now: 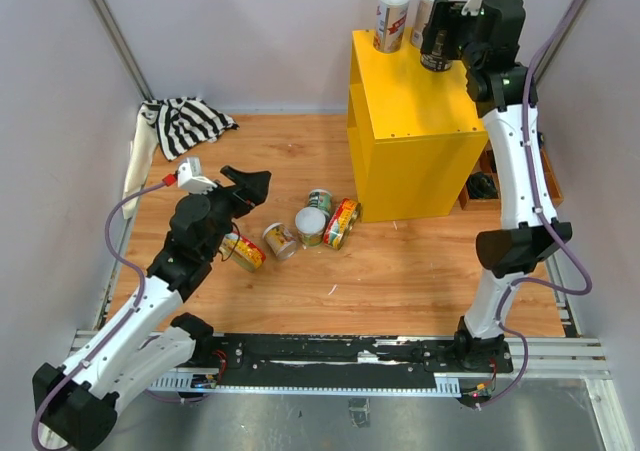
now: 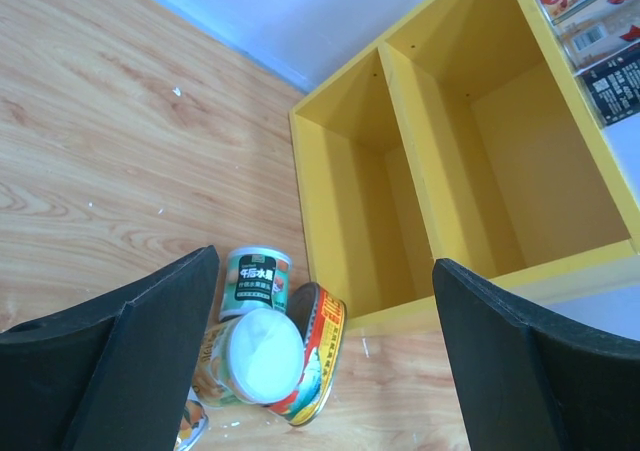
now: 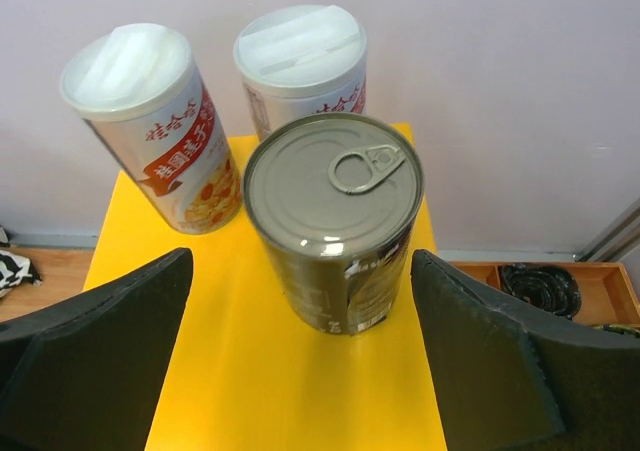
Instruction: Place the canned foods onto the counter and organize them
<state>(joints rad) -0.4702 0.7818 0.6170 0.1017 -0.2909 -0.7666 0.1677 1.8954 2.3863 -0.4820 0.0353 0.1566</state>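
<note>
The yellow counter (image 1: 415,141) stands at the back right. Two white-lidded cans (image 1: 392,18) (image 1: 432,6) and a dark can (image 1: 437,59) stand upright on its top. My right gripper (image 1: 442,39) is open above the counter. In the right wrist view, the right gripper (image 3: 300,256) has a finger on each side of the dark can (image 3: 335,221), with gaps on both sides. Several cans lie on the floor: a green one (image 2: 256,281), a white-lidded one (image 2: 255,356) and a yellow-and-red one (image 2: 318,356). My left gripper (image 1: 250,186) is open and empty, just left of them.
A striped cloth (image 1: 190,123) lies at the back left. A wooden tray with black round parts (image 3: 540,286) sits on the floor right of the counter. The counter's open shelves (image 2: 460,171) face the floor cans. Another yellow-and-red can (image 1: 243,251) lies beside my left arm.
</note>
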